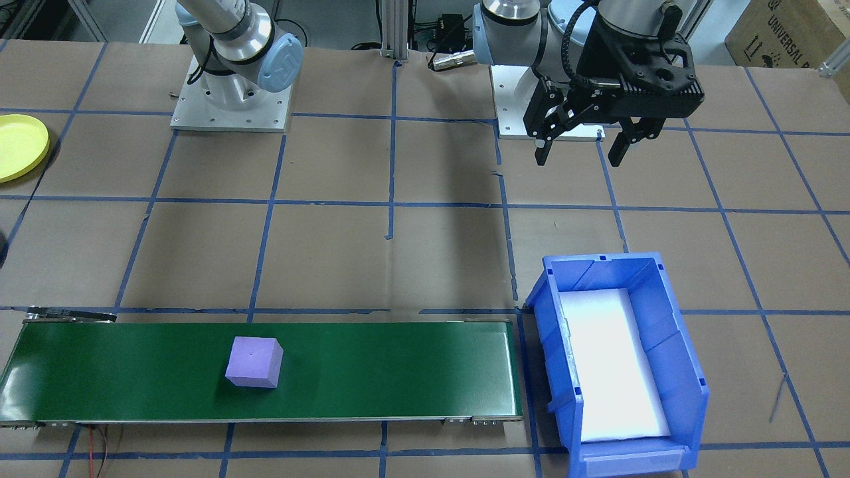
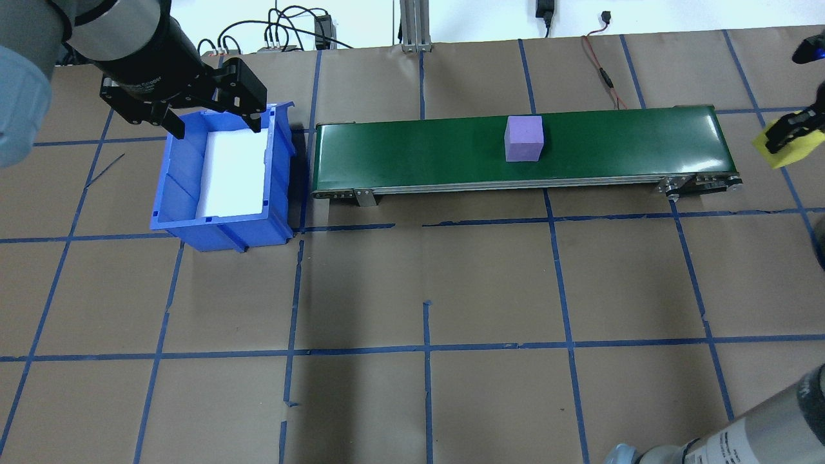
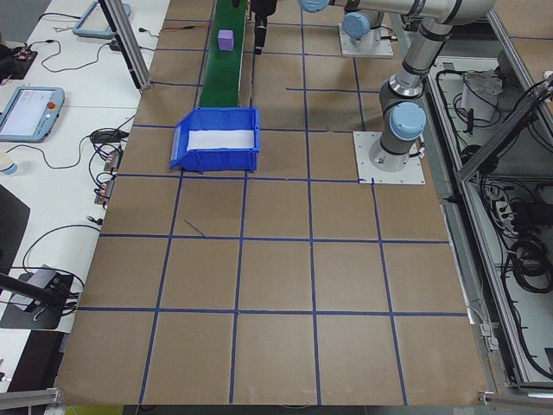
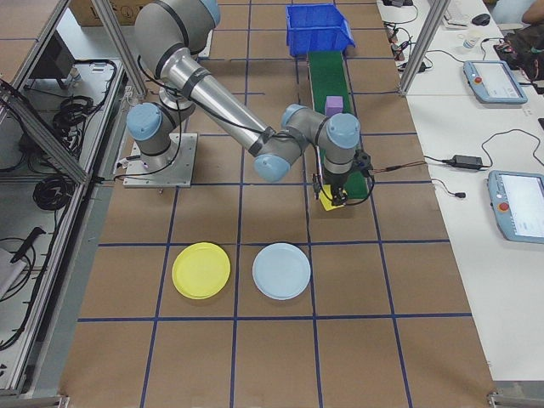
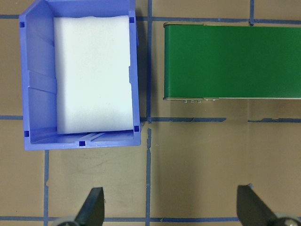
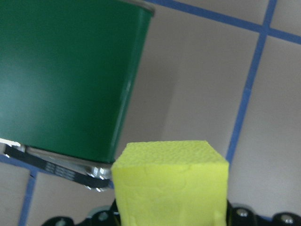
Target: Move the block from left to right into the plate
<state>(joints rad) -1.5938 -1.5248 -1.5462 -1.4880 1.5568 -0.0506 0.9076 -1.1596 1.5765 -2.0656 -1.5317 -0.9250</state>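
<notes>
The yellow foam block sits clamped in the right hand, filling the lower middle of the right wrist view, its pale, pitted top face square-cornered and its front face slightly creased. In the overhead view the block hangs just past the 3 o'clock end of the green conveyor belt, above the tabletop rather than on it. In the exterior right view the same block shows as a small yellow corner under the hand, with the yellow plate well apart from it toward 7 o'clock, lying flat on the brown paper. A pale blue plate lies just beside the yellow one, at its 3 o'clock.

A purple foam cube rests on the belt, a little toward its 3 o'clock half in the overhead view. At the belt's 9 o'clock end stands the blue bin, lined with white foam.

The left hand hovers over the bin's far rim, its fingers spread wide with nothing between them. Blue tape lines divide the tabletop into squares.
</notes>
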